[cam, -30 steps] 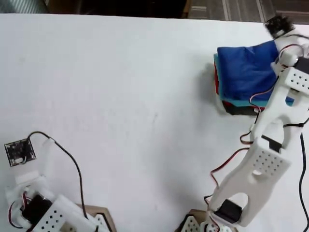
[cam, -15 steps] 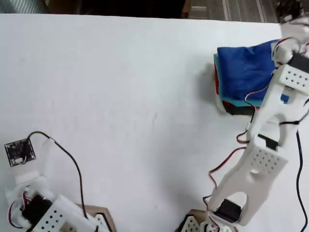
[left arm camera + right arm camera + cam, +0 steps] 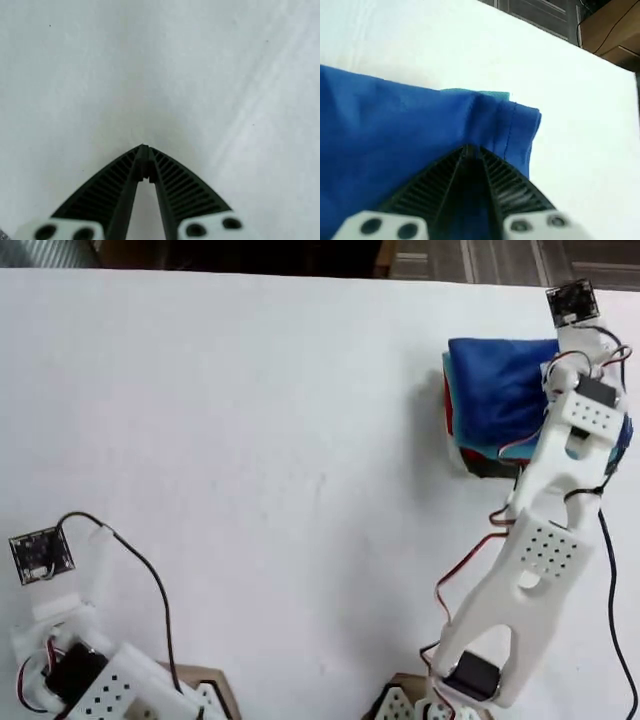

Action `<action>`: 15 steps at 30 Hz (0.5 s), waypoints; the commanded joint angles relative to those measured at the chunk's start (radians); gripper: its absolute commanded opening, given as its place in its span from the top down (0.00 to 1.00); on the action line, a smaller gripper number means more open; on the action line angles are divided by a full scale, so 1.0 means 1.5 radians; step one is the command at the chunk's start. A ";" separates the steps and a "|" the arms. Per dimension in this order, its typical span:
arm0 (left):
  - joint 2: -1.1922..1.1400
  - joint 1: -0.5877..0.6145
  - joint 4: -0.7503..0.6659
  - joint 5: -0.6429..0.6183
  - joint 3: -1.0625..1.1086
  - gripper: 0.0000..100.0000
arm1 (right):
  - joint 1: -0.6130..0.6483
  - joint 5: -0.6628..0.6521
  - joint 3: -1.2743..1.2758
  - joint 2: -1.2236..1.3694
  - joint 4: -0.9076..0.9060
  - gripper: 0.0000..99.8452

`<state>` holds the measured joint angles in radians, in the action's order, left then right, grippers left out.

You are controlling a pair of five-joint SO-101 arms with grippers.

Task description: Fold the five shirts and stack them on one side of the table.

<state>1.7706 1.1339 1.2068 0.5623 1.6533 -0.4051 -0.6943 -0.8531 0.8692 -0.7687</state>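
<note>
A stack of folded shirts lies at the table's right side, with a blue shirt (image 3: 503, 388) on top. Teal (image 3: 449, 380), red (image 3: 448, 418) and black (image 3: 488, 466) layers show at its edges. The right arm (image 3: 545, 540) stretches over the stack's right part. In the right wrist view my right gripper (image 3: 468, 150) is shut, its tips resting on the blue shirt (image 3: 395, 130) near a corner, with a teal edge (image 3: 485, 94) peeking out behind. My left gripper (image 3: 144, 151) is shut over bare white table. The left arm (image 3: 70, 650) sits at the near left corner.
The white table (image 3: 250, 420) spreads wide to the left of the stack. A black cable (image 3: 150, 580) loops over the left arm. Beyond the table's far edge are a dark floor and wooden furniture (image 3: 610, 35).
The right wrist swung out past the stack's far right corner and came back over it. The raised corner of the blue shirt now lies flat. The left arm has kept still.
</note>
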 commanded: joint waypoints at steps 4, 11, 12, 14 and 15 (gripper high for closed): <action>0.005 -0.007 0.004 -0.005 -0.004 0.97 | -0.001 0.006 -0.077 -0.172 -0.174 0.98; 0.005 -0.007 0.004 -0.005 -0.004 0.97 | 0.049 0.004 -0.076 -0.252 -0.422 0.98; 0.005 -0.007 0.004 -0.005 -0.004 0.97 | 0.062 0.001 -0.077 -0.262 -0.464 0.98; 0.005 -0.007 0.004 -0.005 -0.004 0.97 | 0.090 0.001 -0.074 -0.275 -0.542 0.98; 0.005 -0.007 0.004 -0.005 -0.004 0.97 | 0.103 0.001 -0.074 -0.278 -0.575 0.98</action>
<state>1.7706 1.1339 1.2068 0.5623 1.6533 -0.3053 -0.6958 -0.9268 0.5424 -1.4837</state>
